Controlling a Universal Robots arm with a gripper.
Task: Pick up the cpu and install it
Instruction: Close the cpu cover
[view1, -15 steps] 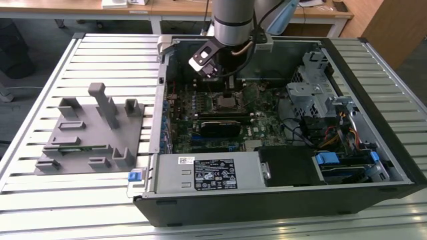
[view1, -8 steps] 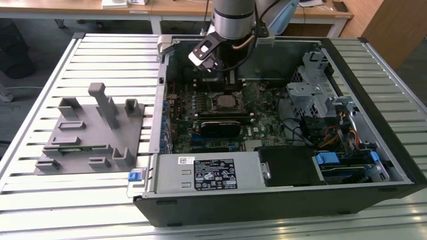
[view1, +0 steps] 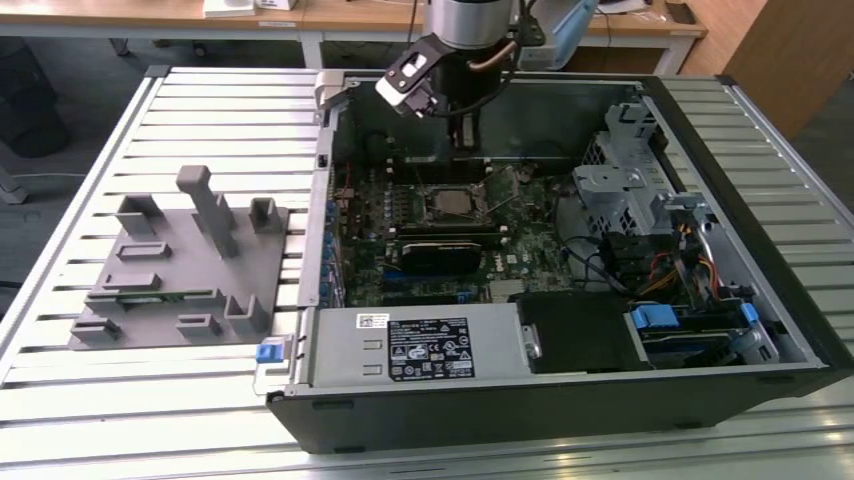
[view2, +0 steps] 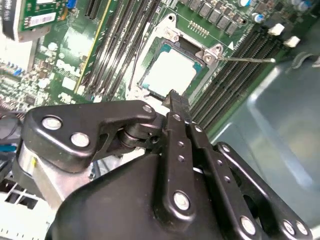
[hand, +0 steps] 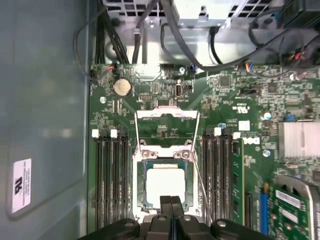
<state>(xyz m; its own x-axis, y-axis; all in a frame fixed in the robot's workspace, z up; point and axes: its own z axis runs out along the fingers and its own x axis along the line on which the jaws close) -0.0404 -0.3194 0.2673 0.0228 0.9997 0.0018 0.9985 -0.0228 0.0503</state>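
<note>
- The end effector (hand: 171, 201) hangs over the open computer case, its two black fingers pressed together with nothing between them. Both wrist views show this, with the tips at (view2: 178, 102).
- Just past the fingertips lies the cpu (hand: 164, 182), flat in its socket on the green motherboard (hand: 235, 95), silver top facing up. The end effector does not grip it.
- The socket's metal load frame (hand: 167, 125) stands flipped open beside the chip, and a thin wire lever (view2: 247, 59) sticks out to one side.
- Rows of black memory slots (hand: 110, 180) flank the socket on both sides. A round coin battery (hand: 121, 87) sits farther along the board.
- In the exterior view, the arm comes down from the top edge, with the end effector (view1: 465, 140) inside the case above the cpu (view1: 454, 203).
- The black case (view1: 561, 405) lies on its side with the panel off. A grey power supply (view1: 427, 345) fills its near edge, and a metal drive cage (view1: 641, 185) sits at the exterior view's right.
- The case rests on a surface (view1: 200, 110) of pale slatted metal profiles.
- On the same surface, at the exterior view's left and apart from the case, sits a grey fixture plate (view1: 187, 265) with upright posts and small pockets.
- Beyond the surface stand light wooden desks (view1: 360, 18), and a brown wooden panel (view1: 787, 50) fills the far corner at the exterior view's right.
</note>
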